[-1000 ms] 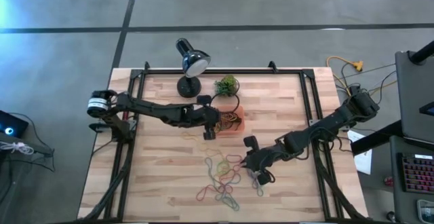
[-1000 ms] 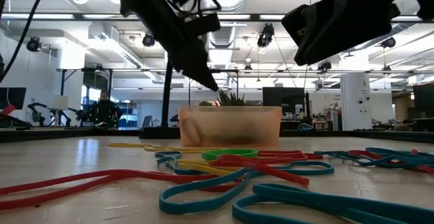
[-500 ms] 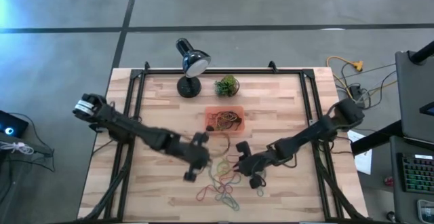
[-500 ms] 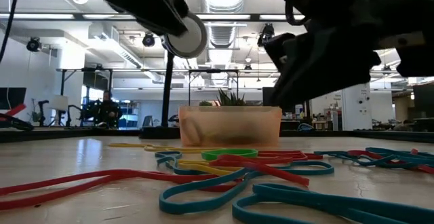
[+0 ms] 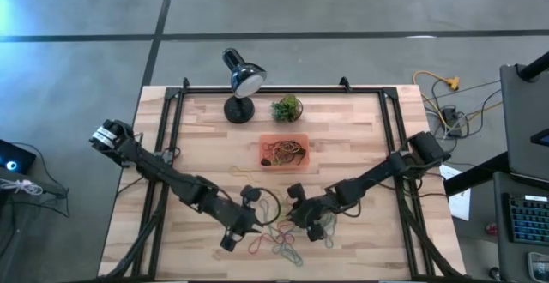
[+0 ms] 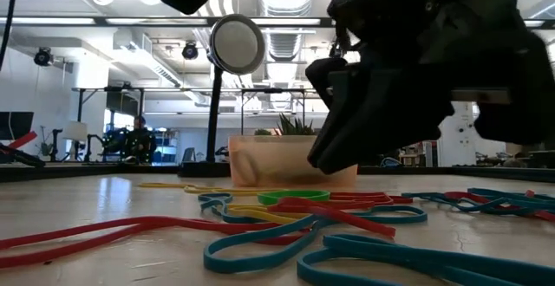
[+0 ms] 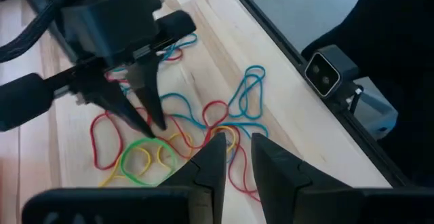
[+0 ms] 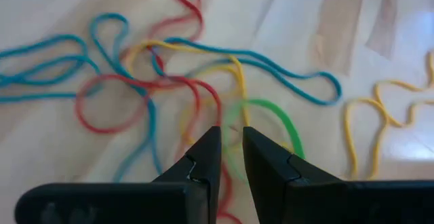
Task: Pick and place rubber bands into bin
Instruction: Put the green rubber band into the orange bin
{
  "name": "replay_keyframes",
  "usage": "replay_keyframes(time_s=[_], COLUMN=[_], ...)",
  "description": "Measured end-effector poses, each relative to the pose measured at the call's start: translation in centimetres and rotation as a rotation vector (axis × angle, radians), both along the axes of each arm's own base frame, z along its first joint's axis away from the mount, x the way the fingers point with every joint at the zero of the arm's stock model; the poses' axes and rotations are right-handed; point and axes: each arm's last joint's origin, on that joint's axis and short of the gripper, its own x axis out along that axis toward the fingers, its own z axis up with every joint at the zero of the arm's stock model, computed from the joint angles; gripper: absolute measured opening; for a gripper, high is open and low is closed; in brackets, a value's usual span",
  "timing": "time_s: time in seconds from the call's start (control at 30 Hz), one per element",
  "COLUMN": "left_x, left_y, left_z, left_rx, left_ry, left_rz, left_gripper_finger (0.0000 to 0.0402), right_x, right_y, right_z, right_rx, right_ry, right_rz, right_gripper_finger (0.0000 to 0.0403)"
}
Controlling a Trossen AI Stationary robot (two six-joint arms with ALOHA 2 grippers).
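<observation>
Both the left gripper [image 5: 257, 224] and right gripper [image 5: 290, 217] (fingers slightly parted, empty) hover over the rubber bands [image 5: 279, 236].

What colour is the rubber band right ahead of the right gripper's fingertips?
Green, seen best in the right wrist view.

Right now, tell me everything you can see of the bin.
The bin is a small, shallow, rectangular tray of see-through orange-red plastic. It sits flat on the wooden table, just in front of the little green plant and apart from it. A few rubber bands, dark and yellowish, already lie tangled inside. Neither gripper touches it; both work over the loose pile farther toward the front edge.
</observation>
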Motion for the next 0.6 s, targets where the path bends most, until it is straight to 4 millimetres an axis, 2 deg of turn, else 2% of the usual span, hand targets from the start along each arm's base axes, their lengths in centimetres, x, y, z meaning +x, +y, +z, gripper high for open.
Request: replay_keyframes(time_s=[0.2, 0.37, 0.6], left_x=[0.1, 0.1, 0.1], left_y=[0.0, 0.0, 0.1], left_z=[-0.3, -0.3, -0.3], left_rx=[0.005, 0.01, 0.011], left_ry=[0.006, 0.004, 0.005], left_rz=[0.002, 0.01, 0.009], left_gripper_finger=[0.0055, 0.0055, 0.0055], right_x=[0.2, 0.3, 0.6], right_y=[-0.4, -0.6, -1.2], right_z=[-0.4, -1.7, -2.1], right_rx=[-0.007, -0.022, -0.011], right_ry=[0.017, 0.054, 0.063], right_rz=[-0.014, -0.018, -0.048], right_gripper_finger=[0.0056, 0.0056, 0.0056])
